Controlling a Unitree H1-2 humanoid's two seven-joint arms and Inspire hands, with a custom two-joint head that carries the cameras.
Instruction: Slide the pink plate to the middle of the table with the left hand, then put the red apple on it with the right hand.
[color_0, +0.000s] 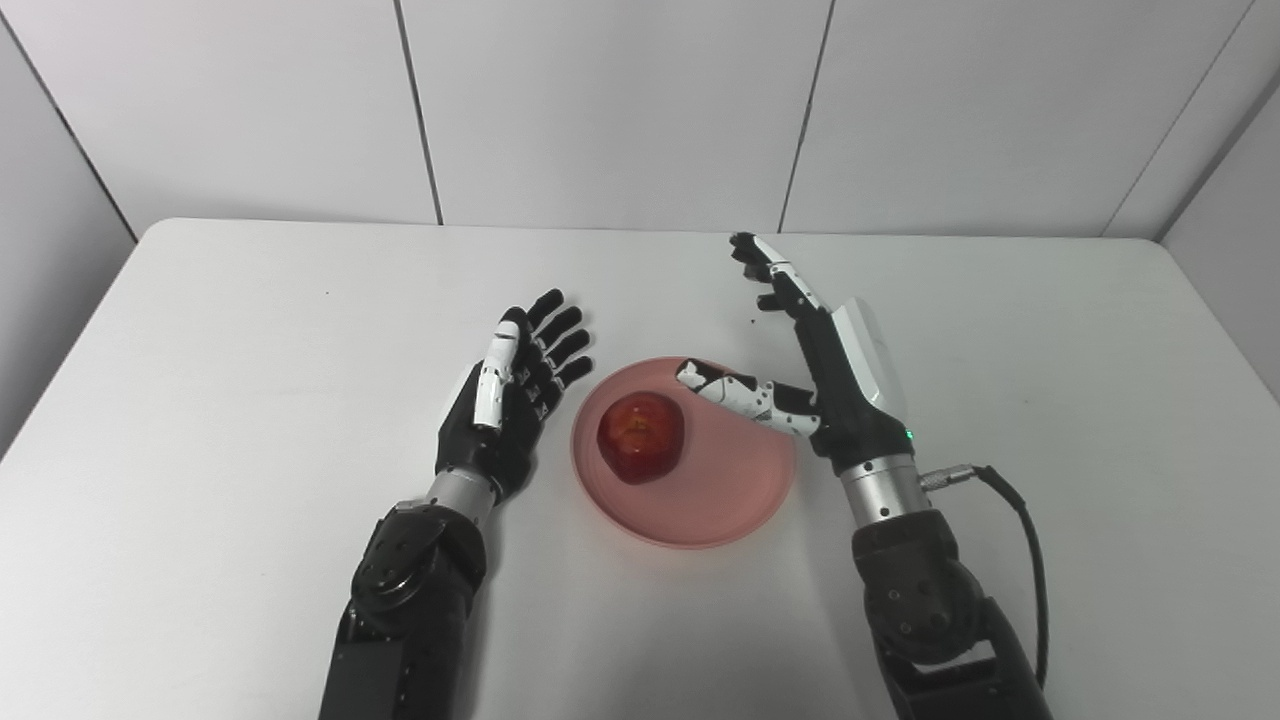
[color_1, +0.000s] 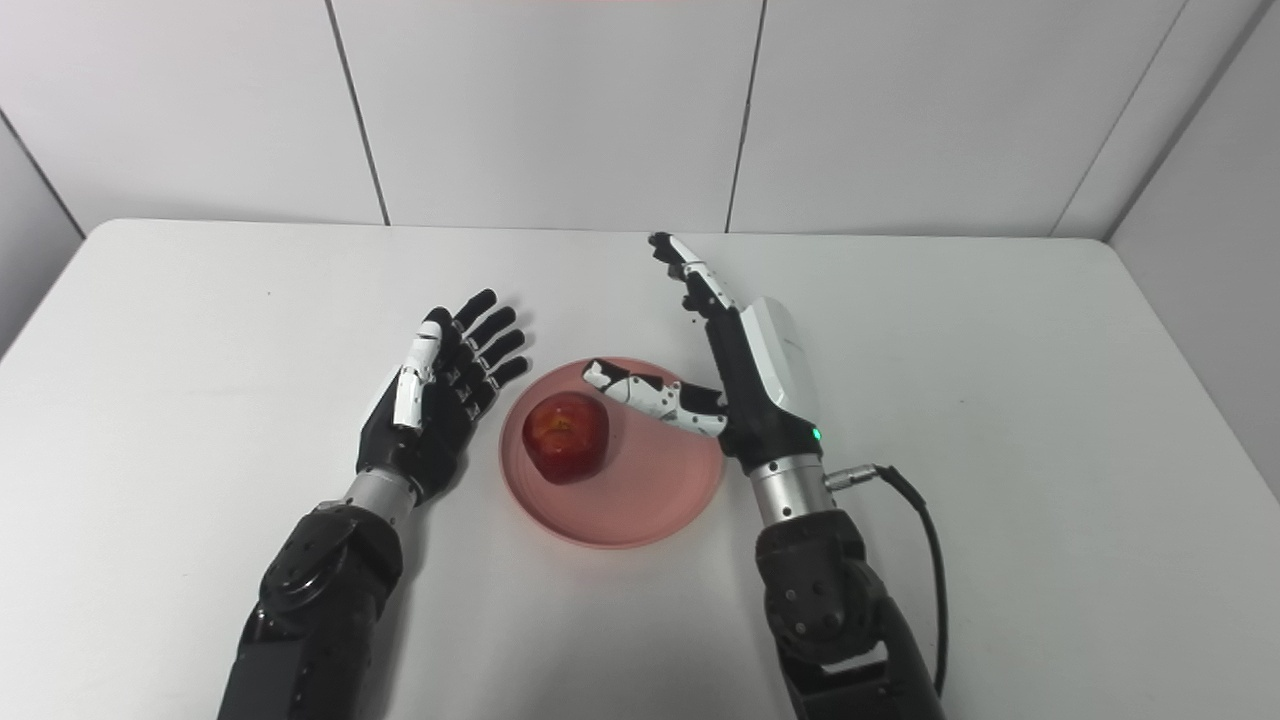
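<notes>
The pink plate lies near the middle of the white table. The red apple rests on the plate's left part. My left hand is open, palm turned toward the plate, just left of its rim and apart from it. My right hand is open at the plate's right side, fingers stretched up and away, thumb reaching over the plate toward the apple without touching it. In the right eye view the apple sits on the plate between both hands.
The white table is bounded by grey wall panels at the back and sides. A black cable runs from my right wrist toward the table's front right.
</notes>
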